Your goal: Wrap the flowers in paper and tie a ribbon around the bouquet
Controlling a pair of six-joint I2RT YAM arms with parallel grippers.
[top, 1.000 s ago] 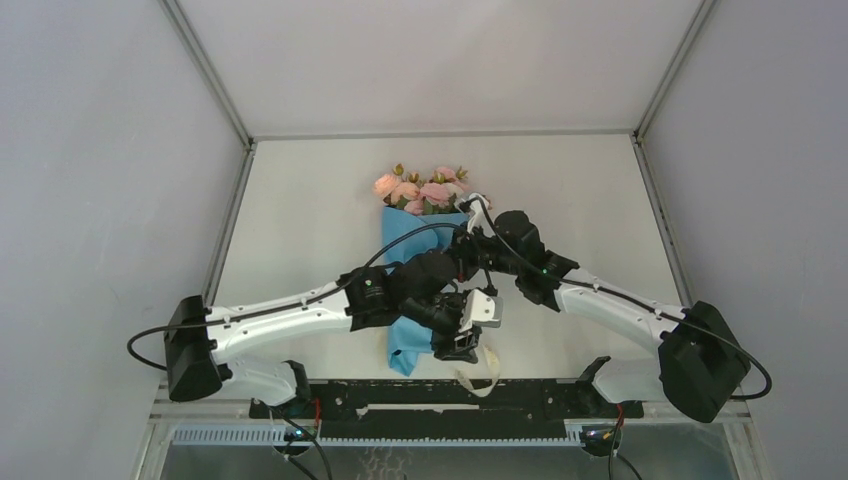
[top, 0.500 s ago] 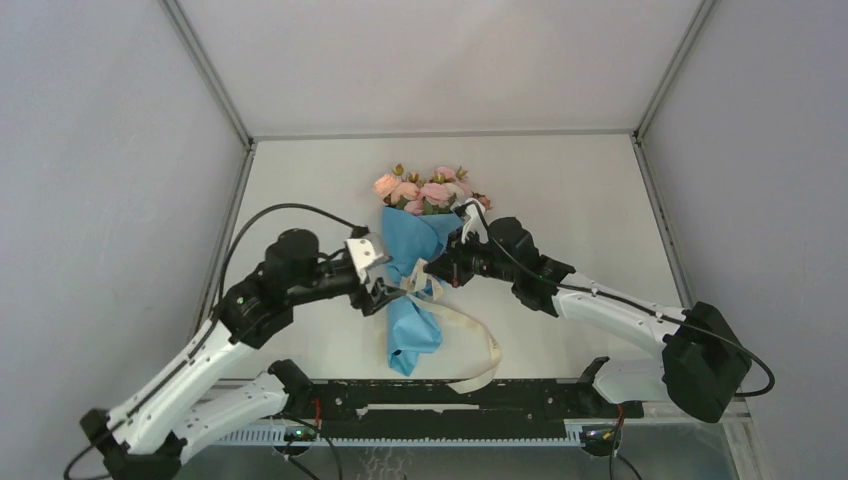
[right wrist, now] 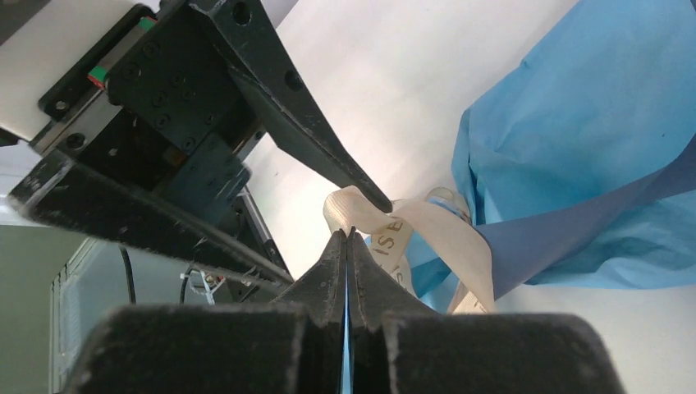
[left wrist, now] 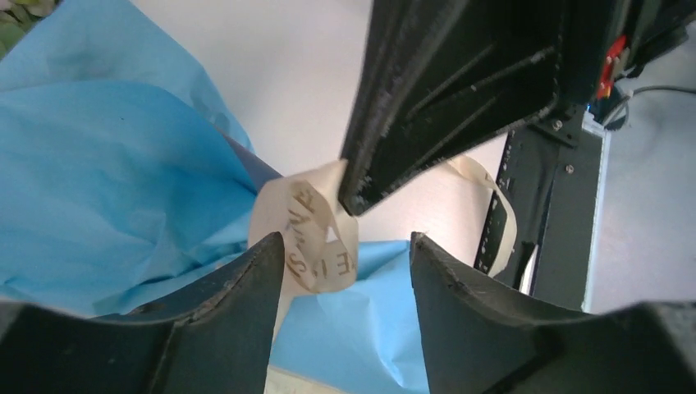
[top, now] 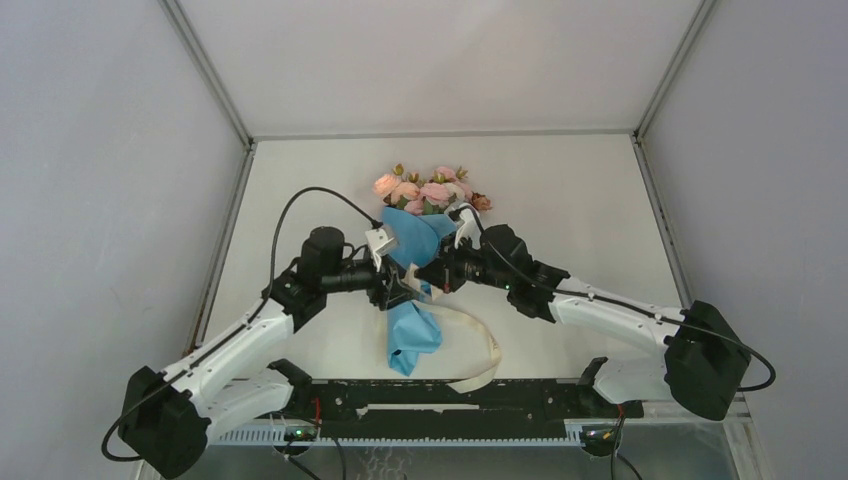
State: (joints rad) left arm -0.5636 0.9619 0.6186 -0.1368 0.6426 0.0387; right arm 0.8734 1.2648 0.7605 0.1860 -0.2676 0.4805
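Tying the ribbon (left wrist: 308, 238): the right gripper (right wrist: 345, 234) pinches its loop beside the bouquet (top: 412, 238) (apparently). The left gripper (left wrist: 345, 242), released, straddles that loop and must next clamp it.

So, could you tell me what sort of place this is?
Probably a lab robot test cell: grey panel walls on silver metal framing, a white tabletop, and a black base rail along its near edge.
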